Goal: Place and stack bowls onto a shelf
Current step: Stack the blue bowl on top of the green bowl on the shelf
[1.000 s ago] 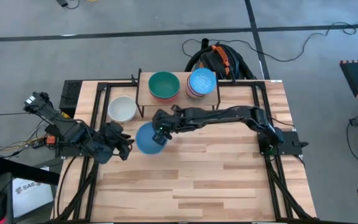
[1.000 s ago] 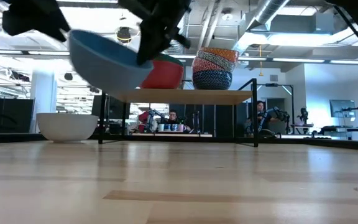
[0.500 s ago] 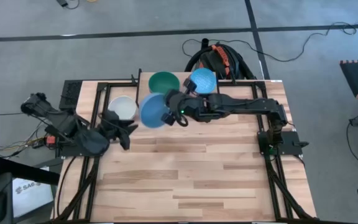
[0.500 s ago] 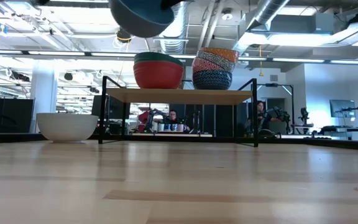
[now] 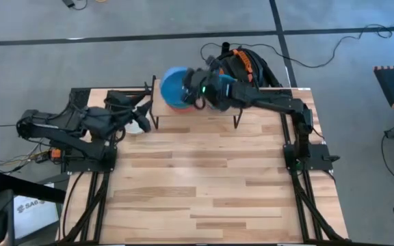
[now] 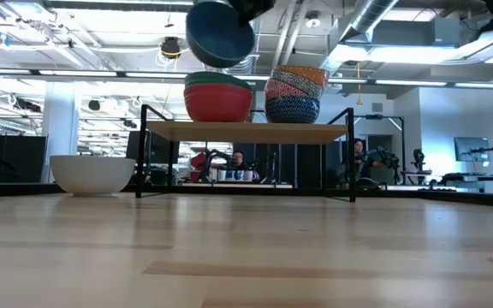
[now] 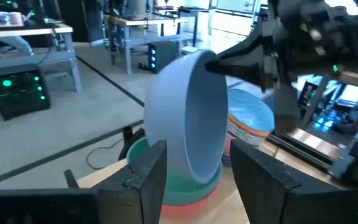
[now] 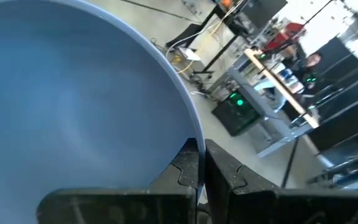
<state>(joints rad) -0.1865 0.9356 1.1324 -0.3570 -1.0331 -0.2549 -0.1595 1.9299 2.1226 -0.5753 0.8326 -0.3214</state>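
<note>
While tilted above green bowl (image 6: 217, 79), light blue bowl (image 5: 174, 87) rim clamped by right gripper (image 5: 198, 92)

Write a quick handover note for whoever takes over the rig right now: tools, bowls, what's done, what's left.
Right tool: shut on the light blue bowl's rim, holding it tilted in the air above the green-on-red stack.
Left tool: open, empty, high above the white bowl, which sits on the table left of the shelf.
Done: two stacks on the shelf, the other being the patterned stack.
Left: set down the blue bowl, then shelve the white one.
</note>
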